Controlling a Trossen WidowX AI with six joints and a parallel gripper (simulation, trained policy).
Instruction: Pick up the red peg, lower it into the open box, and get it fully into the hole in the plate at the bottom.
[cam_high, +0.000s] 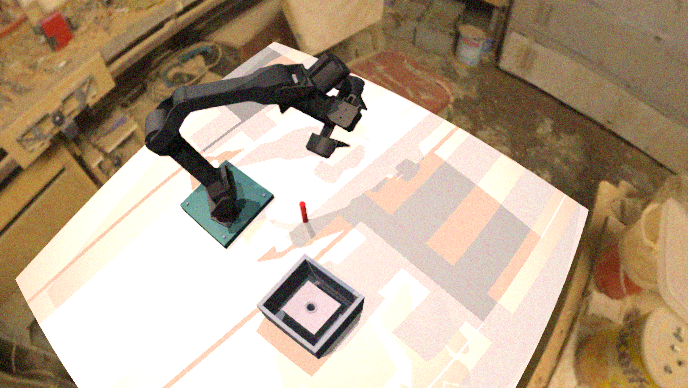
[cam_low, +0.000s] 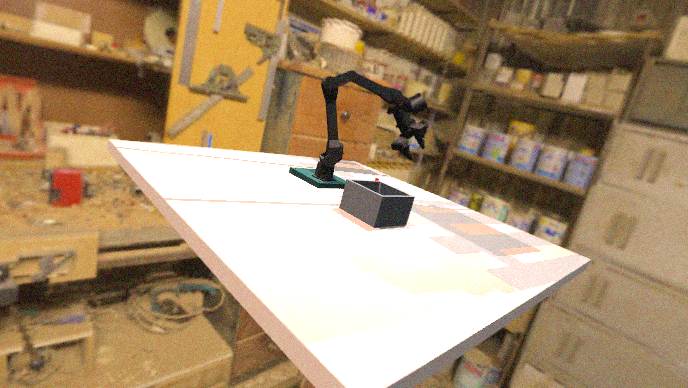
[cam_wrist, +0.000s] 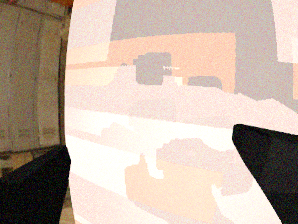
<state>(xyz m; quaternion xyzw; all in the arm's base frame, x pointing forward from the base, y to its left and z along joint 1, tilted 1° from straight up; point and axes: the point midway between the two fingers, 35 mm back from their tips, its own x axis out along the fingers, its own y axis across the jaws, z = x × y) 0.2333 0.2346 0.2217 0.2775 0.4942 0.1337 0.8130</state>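
Observation:
The small red peg (cam_high: 303, 212) stands upright on the table between the arm's base and the box. In the exterior view only the top of the peg (cam_low: 376, 179) shows above the box's far rim. The open dark grey box (cam_high: 288, 329) (cam_low: 360, 206) stands on the table. Inside it is a pale plate (cam_high: 325, 304) with an empty round hole in its middle. My gripper (cam_high: 351, 134) (cam_low: 418, 152) (cam_wrist: 153, 145) is open with nothing between its fingers. It hangs high above the table, away from the peg and the box. The wrist view shows neither peg nor box.
The arm stands on a green base plate (cam_high: 252, 202) (cam_low: 305, 175), near the peg. The table (cam_high: 125, 310) (cam_low: 250, 240) carries a pale patchwork pattern of orange, grey and white. Workshop shelves and benches surround it beyond its edges.

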